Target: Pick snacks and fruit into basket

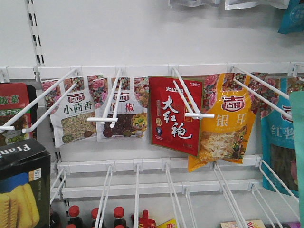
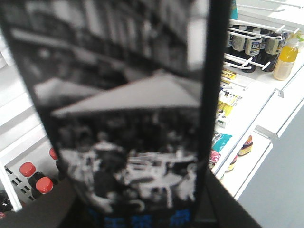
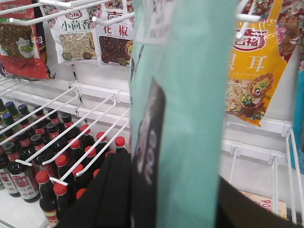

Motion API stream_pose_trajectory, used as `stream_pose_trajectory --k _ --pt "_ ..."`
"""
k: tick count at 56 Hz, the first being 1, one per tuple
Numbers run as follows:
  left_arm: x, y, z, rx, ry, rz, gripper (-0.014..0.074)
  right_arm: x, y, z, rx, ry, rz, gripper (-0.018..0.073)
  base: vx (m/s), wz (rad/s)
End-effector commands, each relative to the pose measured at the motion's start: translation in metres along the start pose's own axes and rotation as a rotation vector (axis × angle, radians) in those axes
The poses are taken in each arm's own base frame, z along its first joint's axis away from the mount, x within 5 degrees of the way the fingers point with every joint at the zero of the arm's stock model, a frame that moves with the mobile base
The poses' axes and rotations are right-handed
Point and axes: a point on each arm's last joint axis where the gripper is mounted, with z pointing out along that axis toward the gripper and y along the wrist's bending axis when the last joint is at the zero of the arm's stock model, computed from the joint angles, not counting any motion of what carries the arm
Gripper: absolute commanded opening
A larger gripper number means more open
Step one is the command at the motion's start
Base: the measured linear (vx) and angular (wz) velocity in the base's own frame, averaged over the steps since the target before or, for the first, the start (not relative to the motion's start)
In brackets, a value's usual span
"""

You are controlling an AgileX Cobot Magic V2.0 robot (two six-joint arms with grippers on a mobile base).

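The black "Fran" box with pictured yellow biscuits (image 1: 21,185) is low at the left edge of the front view. It fills the left wrist view (image 2: 128,118), where my left gripper (image 2: 142,194) is shut on it, with a dark finger (image 2: 237,209) on each side. The teal pouch with a black label (image 3: 190,109) stands upright in the right wrist view. My right gripper (image 3: 175,194) is shut on it between black fingers (image 3: 104,194). At the right edge of the front view the teal pouch (image 1: 299,156) shows as a strip. Basket and fruit are out of view.
White wire hooks (image 1: 190,97) jut out from the shelf wall. They carry two white floral pouches (image 1: 73,116), a red pouch with white characters (image 1: 175,116), a yellow pouch (image 1: 228,128) and a blue pouch (image 1: 278,142). Red-capped dark bottles (image 3: 57,156) stand below under more wire rails.
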Motion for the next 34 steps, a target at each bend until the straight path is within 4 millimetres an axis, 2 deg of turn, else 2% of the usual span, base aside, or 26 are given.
stream_pose_trajectory --k 1,34 --pt "-0.0182 0.0015 -0.0082 -0.014 -0.129 -0.003 -0.0008 -0.0174 0.0007 -0.0054 -0.007 -0.121 -0.020 -0.0007 0.00 0.00" --pt "-0.0182 0.0015 -0.0082 -0.014 -0.129 -0.003 -0.0008 -0.0174 0.0007 -0.0054 -0.007 -0.121 -0.020 -0.0007 0.00 0.00"
